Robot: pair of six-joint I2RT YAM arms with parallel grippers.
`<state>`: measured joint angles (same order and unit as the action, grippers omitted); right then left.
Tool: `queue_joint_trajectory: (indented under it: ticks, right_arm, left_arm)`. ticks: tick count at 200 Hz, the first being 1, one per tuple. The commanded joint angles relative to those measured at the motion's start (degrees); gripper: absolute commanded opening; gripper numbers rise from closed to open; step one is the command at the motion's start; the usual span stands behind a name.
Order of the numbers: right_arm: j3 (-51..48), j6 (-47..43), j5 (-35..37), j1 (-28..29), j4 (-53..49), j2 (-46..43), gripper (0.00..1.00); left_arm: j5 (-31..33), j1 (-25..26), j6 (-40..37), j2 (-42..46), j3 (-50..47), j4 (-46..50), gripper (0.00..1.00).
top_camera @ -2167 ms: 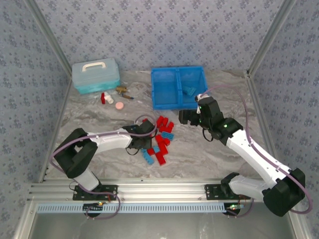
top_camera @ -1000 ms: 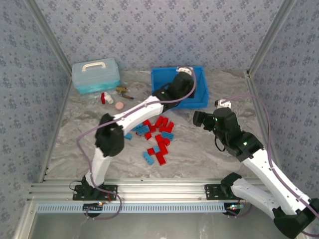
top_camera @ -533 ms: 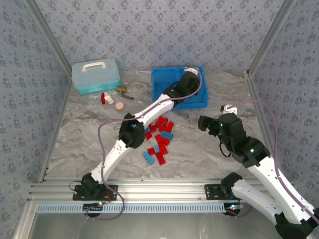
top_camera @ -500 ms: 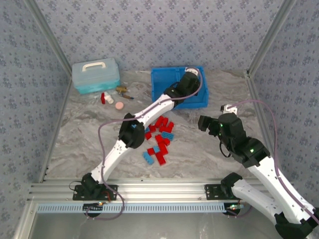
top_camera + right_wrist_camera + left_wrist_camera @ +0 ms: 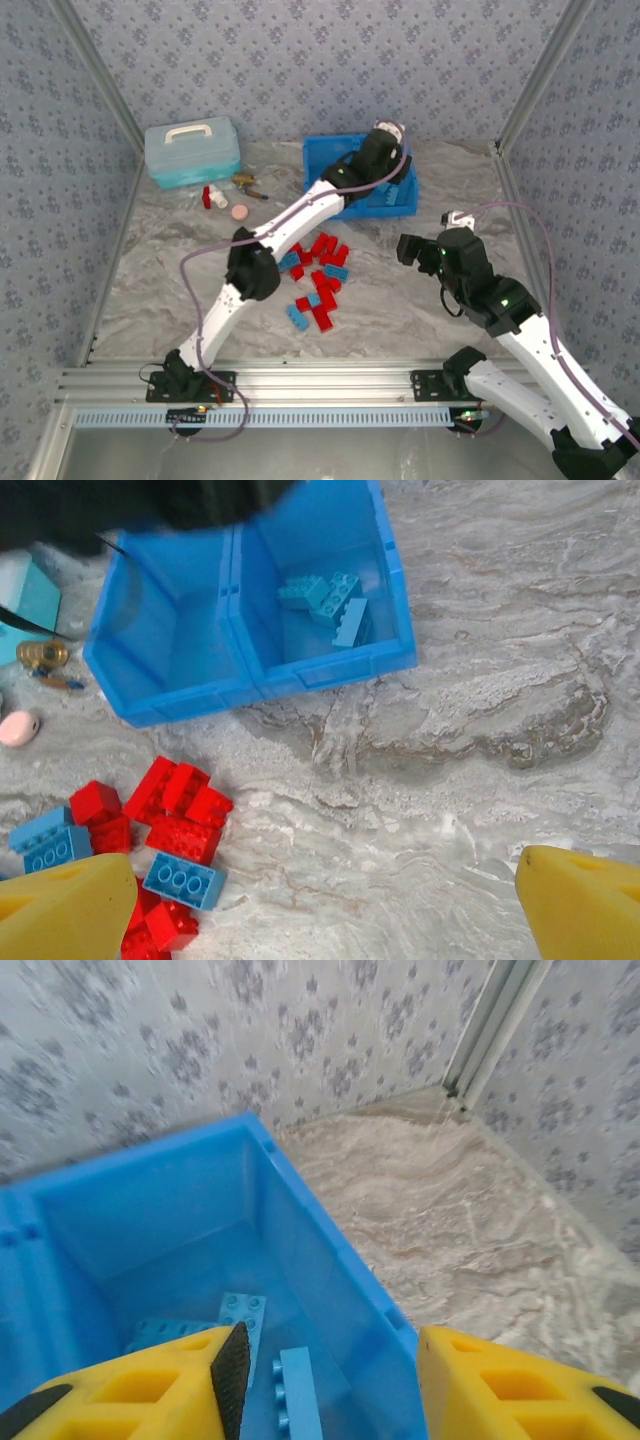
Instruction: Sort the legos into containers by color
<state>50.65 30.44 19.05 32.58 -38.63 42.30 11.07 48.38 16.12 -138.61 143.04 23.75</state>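
The legos (image 5: 318, 275) lie in a loose red and light blue pile at the table's centre. The containers are the two halves of a bright blue bin (image 5: 392, 207) at the back. My left gripper (image 5: 376, 165) hangs over the right compartment. Its yellow fingers (image 5: 150, 1385) stand apart with nothing between them, so the left gripper (image 5: 330, 1385) is open. Light blue bricks (image 5: 300, 1390) lie on the compartment floor below. My right gripper (image 5: 408, 248) hovers open, right of the pile, over bare table. In its wrist view, a few light blue bricks (image 5: 330, 600) lie in the right compartment and red bricks (image 5: 180, 810) lie at lower left.
A pale teal lidded box (image 5: 192, 150) stands at the back left. Near it are a small red-and-white bottle (image 5: 210, 197), a brass piece (image 5: 245, 183) and a pink disc (image 5: 239, 212). Patterned walls close in three sides.
My left arm reached further over the bin's right compartment with its jaws part open. The right arm drew back to the right.
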Motion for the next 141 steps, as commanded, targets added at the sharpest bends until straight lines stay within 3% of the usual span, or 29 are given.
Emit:
queue_joint_trajectory:
  ticks: [1,31,51,65,99,141]
  right_arm:
    - [-1.21,-3.05,-6.04,-0.23,0.71,2.33,0.99]
    - [-1.13,-5.60,-15.49,1.17,3.89,10.53,0.96]
    - [-0.49,-5.43,-16.53,4.07,6.75,17.19,0.93]
    - [-0.62,-5.17,-17.06,6.27,8.73,21.72,0.85]
    - [-0.87,-5.25,-19.52,9.45,14.56,31.27,0.62]
    - [2.49,-5.76,-20.26,12.28,15.04,40.53,0.56]
  left_arm:
    - [-0.54,-0.22,0.12,18.75,-11.76,0.27,0.49]
    - [-0.67,-1.25,-0.43,39.04,-40.44,-7.01,0.52]
    - [0.27,-1.73,-0.35,48.97,-54.02,-6.72,0.57]
    - [1.67,-1.86,0.65,54.39,-62.02,-4.93,0.59]
    - [3.40,-1.80,5.20,65.61,-77.68,-1.79,0.68]
    - [3.23,-2.05,9.08,76.50,-87.70,1.41,0.89]
